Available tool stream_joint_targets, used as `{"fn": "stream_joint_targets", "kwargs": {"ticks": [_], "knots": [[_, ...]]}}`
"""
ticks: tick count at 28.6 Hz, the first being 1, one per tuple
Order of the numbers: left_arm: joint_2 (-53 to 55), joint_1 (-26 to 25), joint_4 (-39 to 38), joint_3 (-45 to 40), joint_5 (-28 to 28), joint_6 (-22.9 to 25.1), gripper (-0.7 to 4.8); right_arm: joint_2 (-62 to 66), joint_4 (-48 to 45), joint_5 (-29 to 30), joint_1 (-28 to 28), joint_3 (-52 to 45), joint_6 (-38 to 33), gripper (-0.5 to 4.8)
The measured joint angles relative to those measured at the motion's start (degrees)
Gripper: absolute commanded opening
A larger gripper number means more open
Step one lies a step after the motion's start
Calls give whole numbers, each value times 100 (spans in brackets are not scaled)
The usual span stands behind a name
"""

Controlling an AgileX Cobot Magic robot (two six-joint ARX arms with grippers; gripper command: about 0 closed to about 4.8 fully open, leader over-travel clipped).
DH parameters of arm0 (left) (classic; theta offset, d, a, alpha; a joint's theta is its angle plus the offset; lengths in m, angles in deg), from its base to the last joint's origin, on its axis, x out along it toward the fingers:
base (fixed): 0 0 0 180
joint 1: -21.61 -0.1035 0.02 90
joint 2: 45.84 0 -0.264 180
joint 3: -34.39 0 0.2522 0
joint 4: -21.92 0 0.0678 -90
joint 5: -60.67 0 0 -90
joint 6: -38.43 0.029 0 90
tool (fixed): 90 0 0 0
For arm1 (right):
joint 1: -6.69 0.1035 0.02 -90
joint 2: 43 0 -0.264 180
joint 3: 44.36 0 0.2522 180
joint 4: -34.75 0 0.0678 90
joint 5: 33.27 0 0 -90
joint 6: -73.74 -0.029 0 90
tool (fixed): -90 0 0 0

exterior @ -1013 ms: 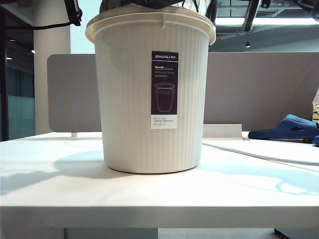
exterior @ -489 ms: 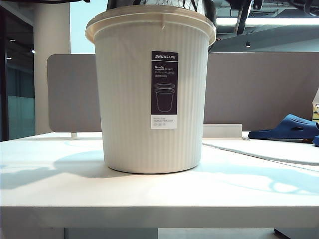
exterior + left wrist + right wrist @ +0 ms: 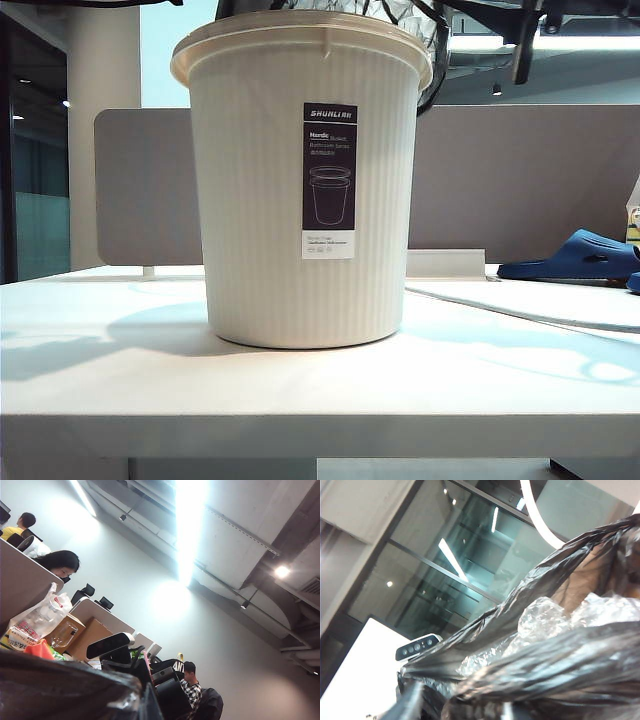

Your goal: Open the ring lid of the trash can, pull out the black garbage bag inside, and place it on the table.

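Both my grippers sit above the trash can (image 3: 305, 180): left clenched, right's state unclear. Black garbage bag (image 3: 560, 670) could snag on the ring lid (image 3: 300, 40), tipping the can.

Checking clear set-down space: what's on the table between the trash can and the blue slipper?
Exterior view: between the trash can and the blue slipper the table holds only a low, pale stand-like piece and a thin cable; otherwise bare.
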State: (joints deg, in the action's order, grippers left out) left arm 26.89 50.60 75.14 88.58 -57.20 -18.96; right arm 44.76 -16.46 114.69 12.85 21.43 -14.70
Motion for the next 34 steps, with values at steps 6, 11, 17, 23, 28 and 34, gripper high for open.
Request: {"fn": "stream_joint_targets", "kwargs": {"ticks": [6,11,17,23,28,34], "knots": [[0,0,0,0,-2,-2,-6,-262,850,210,-87,20,492,248],[0,0,0,0,-2,0,-6,-935,2896,-109,-90,20,1631,249],[0,0,0,0,-4,-2,-6,-1287,4054,-282,-66,26,2059,349],[0,0,0,0,-4,0,-6,-1318,4354,-424,319,236,2057,349],[0,0,-2,0,-17,0,-6,-1329,5838,-1034,625,863,2656,347],[0,2,-2,0,-48,0,-6,-1322,6570,-1447,643,986,3110,259]]}}
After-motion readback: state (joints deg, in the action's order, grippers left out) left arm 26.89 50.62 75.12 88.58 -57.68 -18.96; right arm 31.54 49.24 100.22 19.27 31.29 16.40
